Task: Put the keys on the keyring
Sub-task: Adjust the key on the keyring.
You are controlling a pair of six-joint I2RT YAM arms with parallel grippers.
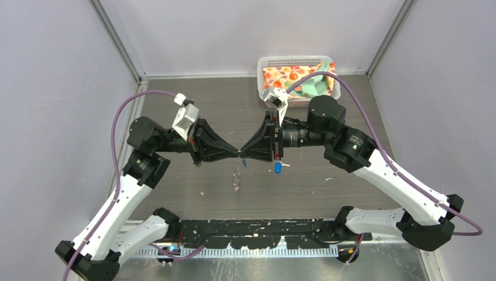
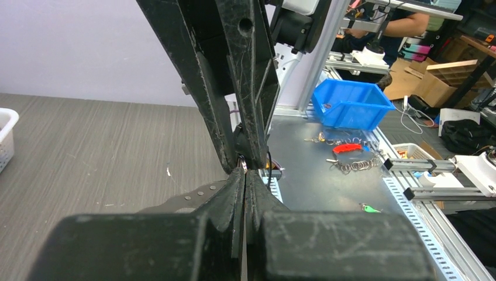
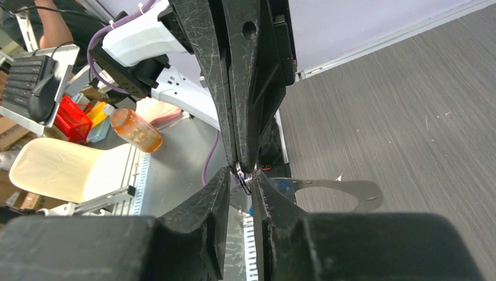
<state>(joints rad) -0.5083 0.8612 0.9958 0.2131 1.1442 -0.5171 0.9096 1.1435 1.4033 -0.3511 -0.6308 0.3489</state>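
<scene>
Blue-headed key (image 1: 278,168) on woodgrain table (image 1: 193,196)

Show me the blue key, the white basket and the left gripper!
blue key (image 1: 277,169): top view, on its blue head.
white basket (image 1: 292,60): top view, on its back rim.
left gripper (image 1: 236,153): top view, between its fingertips.

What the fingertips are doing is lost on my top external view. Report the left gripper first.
Observer: In the left wrist view, the left gripper is shut on the thin silvery wire of the keyring, right at its tips.
Operator: Now the right one.
Observer: In the right wrist view, the right gripper has its jaws a little apart, with that wire sitting in the gap between them.
</scene>
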